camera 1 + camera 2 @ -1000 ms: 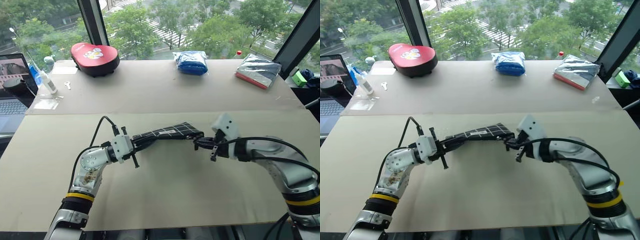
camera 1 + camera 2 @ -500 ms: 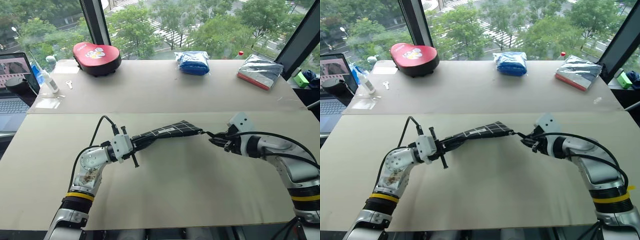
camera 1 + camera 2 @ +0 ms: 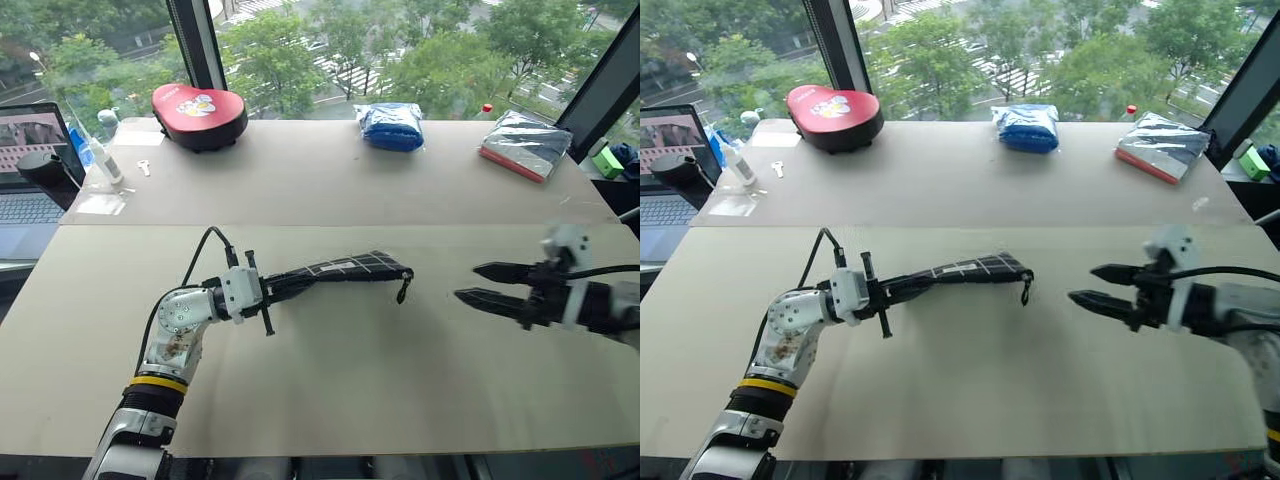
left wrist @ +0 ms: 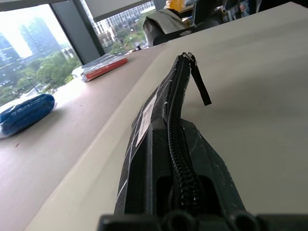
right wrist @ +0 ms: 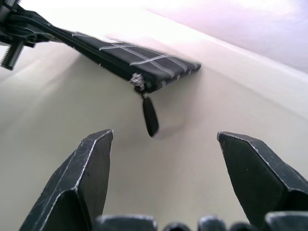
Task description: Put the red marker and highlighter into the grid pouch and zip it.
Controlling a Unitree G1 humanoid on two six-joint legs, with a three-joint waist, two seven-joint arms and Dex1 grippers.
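1. Your right gripper [image 3: 482,283] has let go of the zipper pull strap [image 3: 401,291] and drawn back to the right since a second ago, when it was pinched at the pouch's far end; it now sits well apart from the pouch with bare table between them.
2. Its two black fingers [image 5: 79,180] now stand wide apart, one above the other in the head views, with nothing between them.
3. You have the right forearm lying nearly level above the table [image 3: 330,400], coming in from the right edge, with the gripper aimed left toward the pouch.
4. Your left gripper [image 3: 268,291] is where it was, fingers clamped together on the near end of the grid pouch [image 3: 345,268].
5. The left arm rises from the table's front edge, bends at the elbow, and its wrist turns so the gripper points level to the right.
6. You are holding the grid pouch out sideways from that gripper, its far end lifted off the table and casting a shadow below.
7. In the left wrist view the zipper [image 4: 179,144] runs closed along the top edge to the slider [image 4: 186,57] at the far end, with the strap hanging loose below it.
8. At the back you can see a red case [image 3: 199,103], a blue bag [image 3: 390,126] and a silver packet [image 3: 526,142], all well away from both arms.
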